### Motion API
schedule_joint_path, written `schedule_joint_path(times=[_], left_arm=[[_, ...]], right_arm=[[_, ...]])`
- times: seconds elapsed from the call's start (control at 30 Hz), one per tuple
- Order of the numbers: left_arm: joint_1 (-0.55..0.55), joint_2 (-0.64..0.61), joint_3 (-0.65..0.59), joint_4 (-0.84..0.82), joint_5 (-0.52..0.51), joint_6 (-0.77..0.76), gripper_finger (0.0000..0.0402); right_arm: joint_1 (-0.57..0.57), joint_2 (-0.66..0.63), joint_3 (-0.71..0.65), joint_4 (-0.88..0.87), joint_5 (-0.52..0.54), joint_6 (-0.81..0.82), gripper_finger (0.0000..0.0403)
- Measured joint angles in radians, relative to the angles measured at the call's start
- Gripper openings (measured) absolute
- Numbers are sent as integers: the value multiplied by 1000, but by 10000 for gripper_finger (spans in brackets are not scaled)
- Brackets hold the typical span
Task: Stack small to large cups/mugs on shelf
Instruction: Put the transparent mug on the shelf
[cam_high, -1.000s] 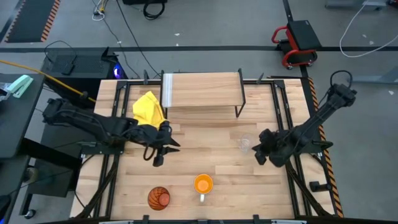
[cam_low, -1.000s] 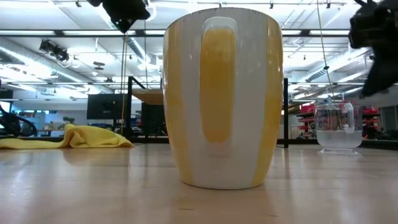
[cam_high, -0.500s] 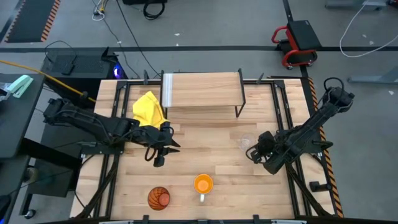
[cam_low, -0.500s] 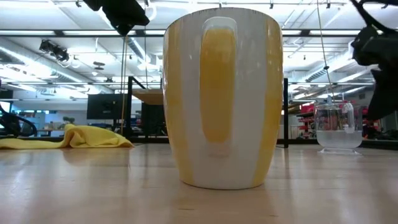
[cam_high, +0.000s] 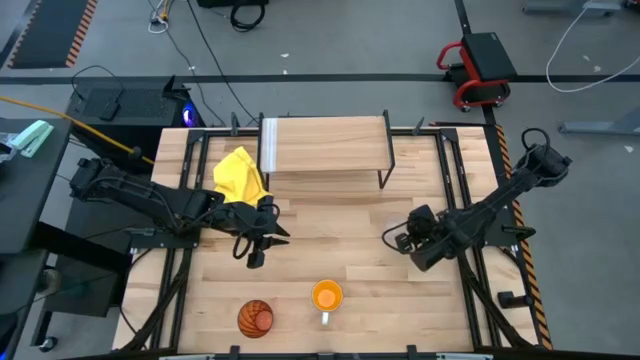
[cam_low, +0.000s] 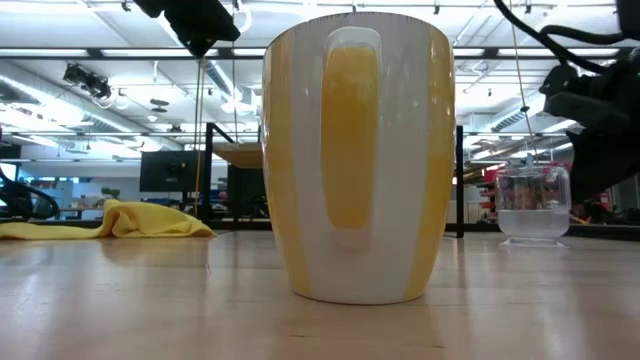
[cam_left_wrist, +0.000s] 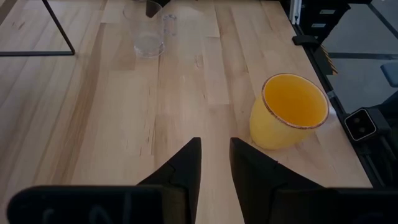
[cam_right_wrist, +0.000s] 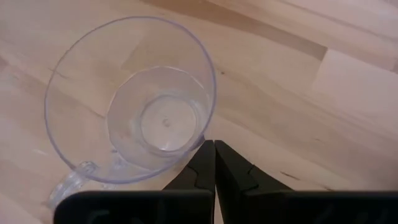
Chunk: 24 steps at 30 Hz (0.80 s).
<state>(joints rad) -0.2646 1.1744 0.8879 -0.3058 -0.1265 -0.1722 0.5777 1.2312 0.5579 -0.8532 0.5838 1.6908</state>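
Right gripper (cam_right_wrist: 214, 155) is sitting pinched closed against the clear cup (cam_right_wrist: 146, 106), gripping nothing; left gripper (cam_left_wrist: 214, 163) is hanging slightly open, empty; cup's barely visible overhead.

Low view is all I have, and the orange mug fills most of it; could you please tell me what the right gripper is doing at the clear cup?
Observer: The right gripper has its fingers shut right at the rim of the clear cup; whether the wall is pinched between them I cannot tell.
Operator: Thank you. Where is the third vessel?
Observer: The ribbed tumbler stands near the table's front edge, on the left arm's side of the orange mug.
Operator: And is any cup on the shelf yet?
Observer: No cup is on the shelf; the left gripper hovers open and empty beside the yellow cloth.
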Motion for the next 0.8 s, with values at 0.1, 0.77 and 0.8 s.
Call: schedule_joint_path(times=[0.1,0.77,0.8], left_arm=[[0,0,0,0,0,0,95],[0,0,-1,0,-1,0,93],[0,0,-1,0,-1,0,93]], right_arm=[[-24,0,0,48,3,-57,8],[-160,0,0,245,11,-325,8],[-161,0,0,254,11,-332,8]])
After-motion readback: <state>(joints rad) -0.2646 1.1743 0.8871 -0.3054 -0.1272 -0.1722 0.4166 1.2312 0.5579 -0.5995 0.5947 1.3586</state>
